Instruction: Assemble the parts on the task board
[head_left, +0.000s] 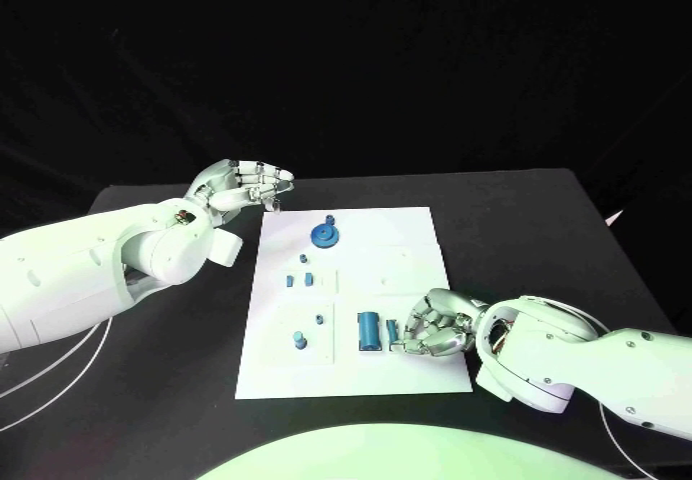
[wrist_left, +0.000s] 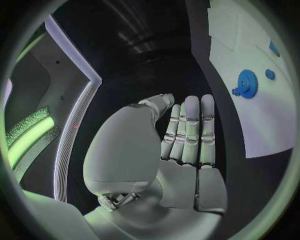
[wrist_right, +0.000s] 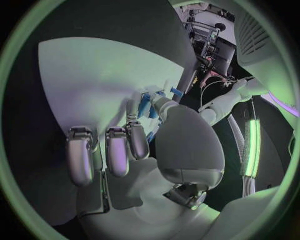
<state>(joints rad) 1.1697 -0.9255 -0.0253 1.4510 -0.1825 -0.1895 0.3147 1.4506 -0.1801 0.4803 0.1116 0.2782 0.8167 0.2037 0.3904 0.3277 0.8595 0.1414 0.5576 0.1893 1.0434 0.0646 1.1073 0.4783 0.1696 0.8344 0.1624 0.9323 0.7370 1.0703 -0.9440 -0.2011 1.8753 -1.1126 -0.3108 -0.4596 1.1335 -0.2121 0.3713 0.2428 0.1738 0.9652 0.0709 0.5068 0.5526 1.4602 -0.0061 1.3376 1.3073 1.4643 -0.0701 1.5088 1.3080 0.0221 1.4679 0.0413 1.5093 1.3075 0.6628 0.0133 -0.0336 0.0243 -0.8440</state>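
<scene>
**A:** Where does the flat white rectangular task board (head_left: 361, 300) lie?

**B:** In the middle of the black tabletop (head_left: 534, 220). A round blue toothed gear (head_left: 326, 235) sits near the board's 12 o'clock end. Small blue parts (head_left: 300, 280) stand towards 9 o'clock, and another small blue piece (head_left: 299, 341) is near 7 o'clock. A blue cylinder (head_left: 369, 331) lies on its side around 6 o'clock.

**A:** And the right hand (head_left: 436, 325)?

**B:** It hovers over the board's 4 o'clock corner, just beside the cylinder at its 3 o'clock. Its fingers are curled, and the right wrist view shows a small blue part (wrist_right: 147, 106) at the fingertips (wrist_right: 139, 145). I cannot tell whether it is pinched or only touched.

**A:** The left hand (head_left: 238, 186)?

**B:** It hovers off the board's 11 o'clock corner, above bare tabletop. In the left wrist view its fingers (wrist_left: 190, 131) lie straight and close together, holding nothing, with the gear away to one side.
</scene>
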